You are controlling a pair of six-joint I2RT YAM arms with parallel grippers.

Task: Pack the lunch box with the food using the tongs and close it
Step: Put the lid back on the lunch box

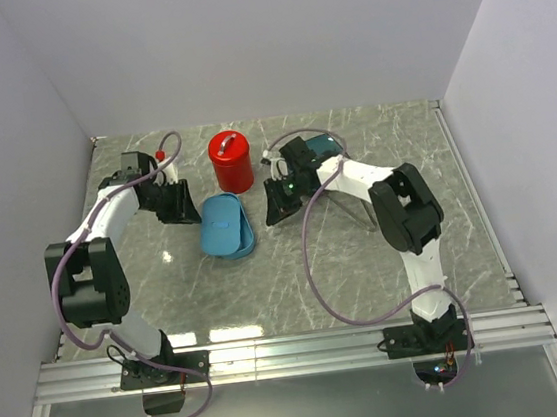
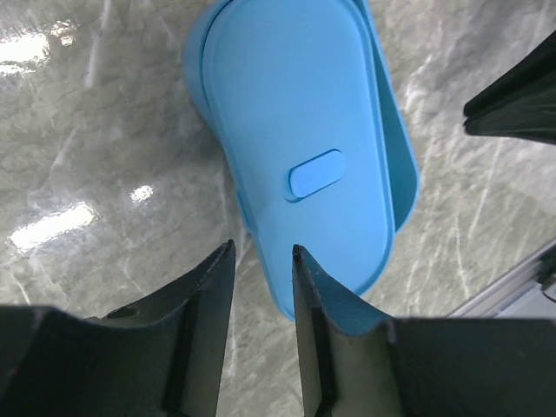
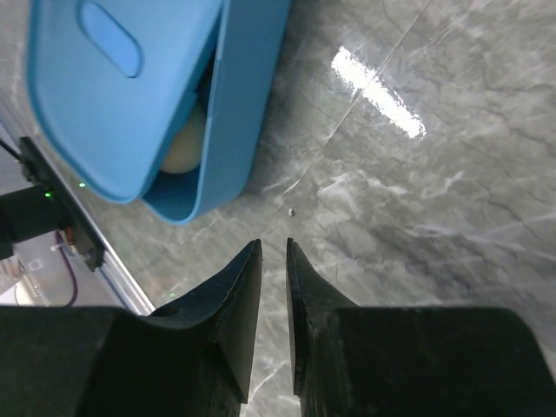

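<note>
The light-blue lunch box (image 1: 226,225) lies on the marble table between my two grippers. Its lid (image 2: 304,148) rests on top, skewed, so the box rim (image 2: 402,169) shows along one side. Through that gap a beige ball of food (image 3: 184,143) is visible inside the box (image 3: 243,104). My left gripper (image 2: 262,252) hovers at the lid's near end, open, with the edge of the box showing between its fingers. My right gripper (image 3: 274,245) is beside the box, slightly open, holding nothing. Thin silver strips under the right forearm may be the tongs (image 1: 369,210).
A red canister (image 1: 231,161) stands just behind the box. A dark teal plate (image 1: 324,146) sits at the back, partly hidden by the right arm. White walls enclose the table on three sides, and a metal rail (image 1: 294,348) runs along the near edge.
</note>
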